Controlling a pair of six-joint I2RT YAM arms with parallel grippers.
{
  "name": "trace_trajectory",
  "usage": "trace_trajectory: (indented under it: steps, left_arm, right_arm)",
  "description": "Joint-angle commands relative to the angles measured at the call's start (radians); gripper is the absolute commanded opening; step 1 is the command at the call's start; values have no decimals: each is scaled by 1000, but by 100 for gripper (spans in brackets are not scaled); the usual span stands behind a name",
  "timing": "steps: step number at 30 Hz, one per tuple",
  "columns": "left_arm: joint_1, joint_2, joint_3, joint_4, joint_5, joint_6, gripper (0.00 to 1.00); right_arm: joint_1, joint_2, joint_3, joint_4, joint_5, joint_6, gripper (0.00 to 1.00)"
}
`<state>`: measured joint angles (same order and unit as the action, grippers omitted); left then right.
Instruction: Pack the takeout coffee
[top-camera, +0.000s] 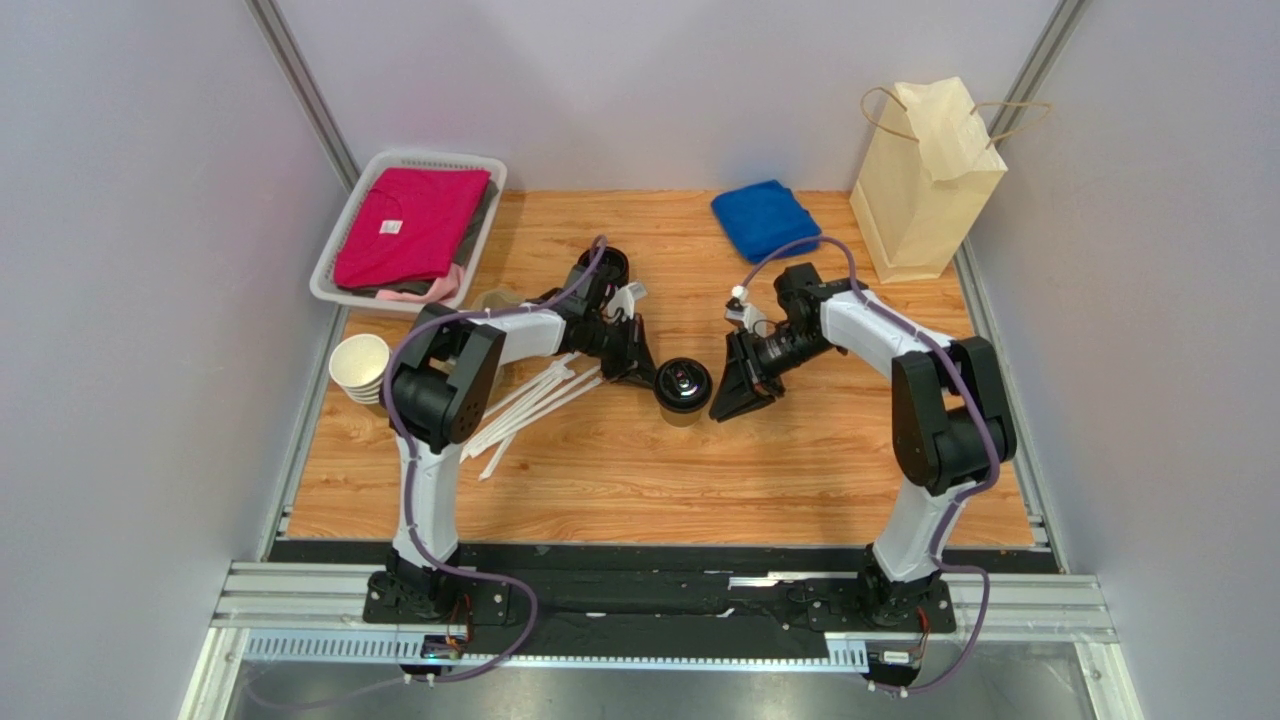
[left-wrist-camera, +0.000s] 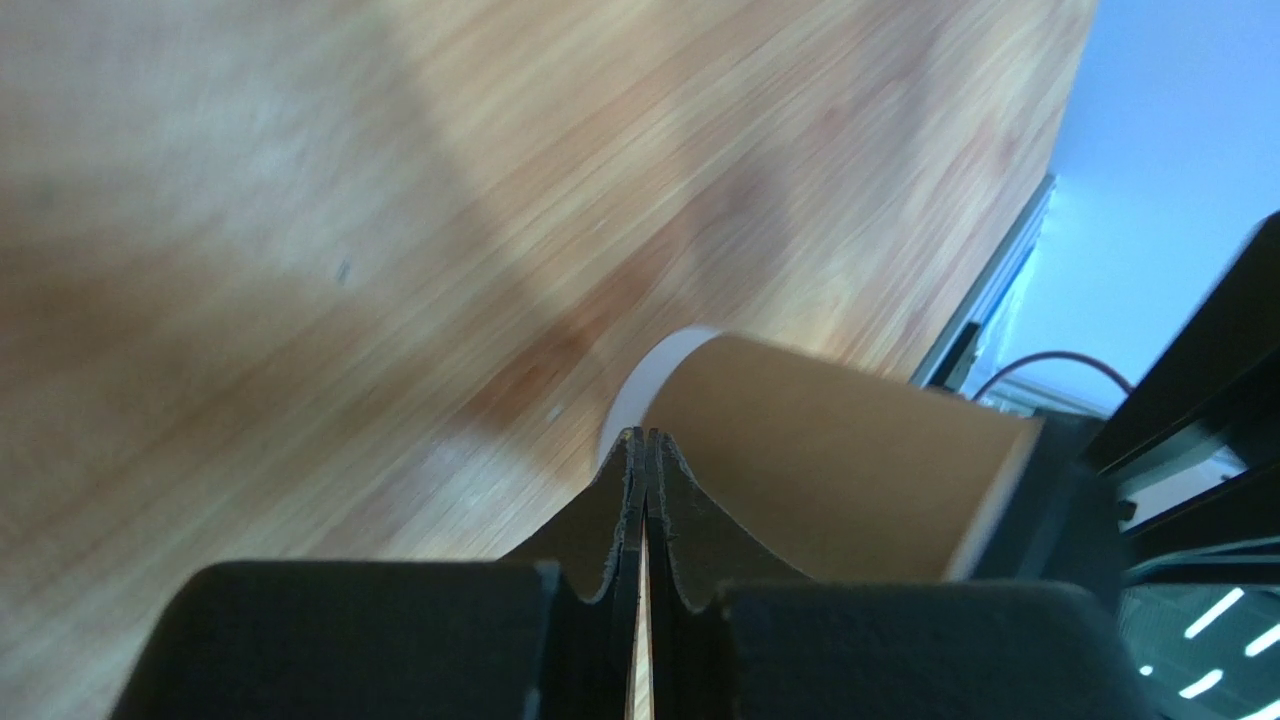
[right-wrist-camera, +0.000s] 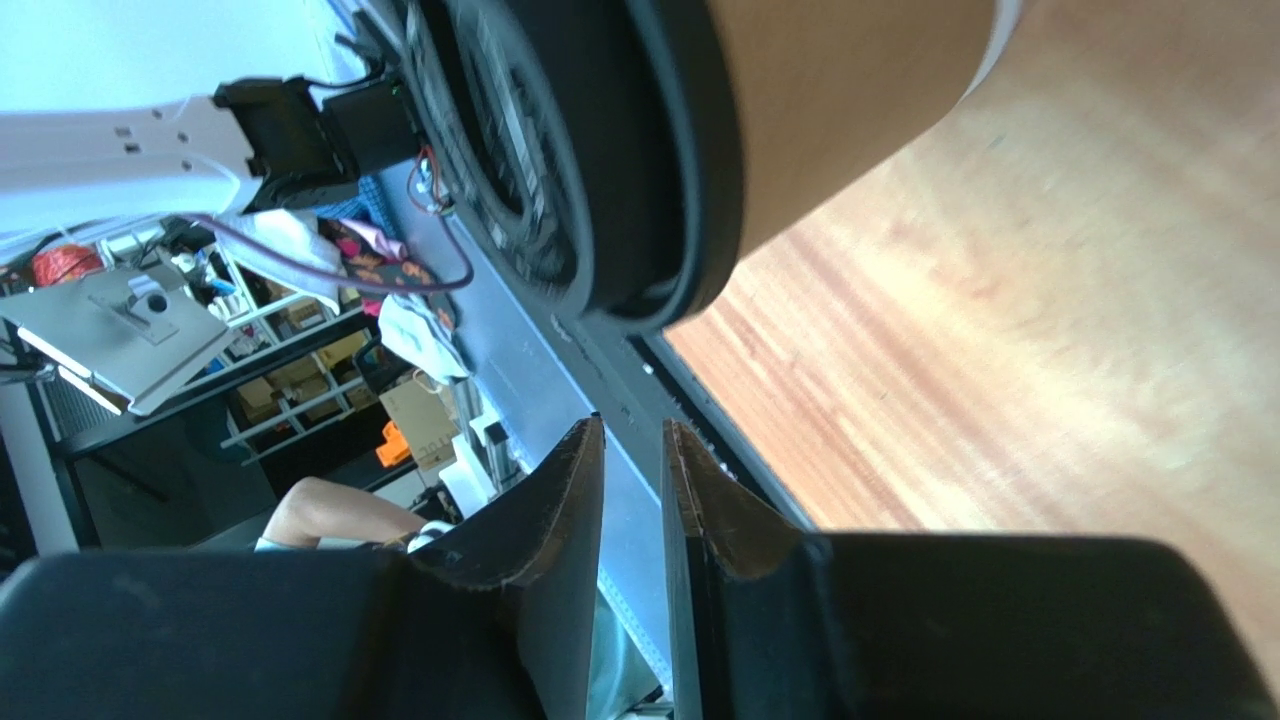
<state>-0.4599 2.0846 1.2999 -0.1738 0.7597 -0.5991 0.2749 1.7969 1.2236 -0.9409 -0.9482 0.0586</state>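
Wood, pale and straight-grained, makes up the table in the overhead view. The coffee cup stands upright near the middle, its round black lid facing up. It sits between the left gripper, close against its left side, and the right gripper, just beside it on the right. Thin white sticks lie fanned out under the left arm.

From the left wrist, the left gripper shows two black wedge-shaped fingers pressed flat together with nothing between them. Their tips seem to touch the cup's smooth tan paper wall near its white bottom rim, though the angle leaves the contact unsure.

From the right wrist, the right gripper has its black fingers a narrow slit apart, holding nothing. The cup lies beyond the tips and off to one side. Its glossy black lid and tan wall fill the top of the view, clear of the fingers.
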Motion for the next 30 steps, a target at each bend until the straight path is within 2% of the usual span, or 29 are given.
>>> trace_trajectory:
  steps: [1, 14, 20, 30]
  left_arm:
    - [3, -96, -85, 19, 23, 19, 4]
    - [-42, -184, -189, 54, 33, -28, 2]
    - [-14, -193, -226, 123, 30, -76, 1]
    - [-120, -144, -218, 247, 26, -168, 0]
  right_arm:
    - [-20, 44, 91, 8, 20, -14, 24]
    - [-66, 70, 159, -38, 15, -37, 23]
    - [-77, 18, 62, -56, 22, -54, 23]
    - [-192, -68, -44, -90, 40, -55, 24]
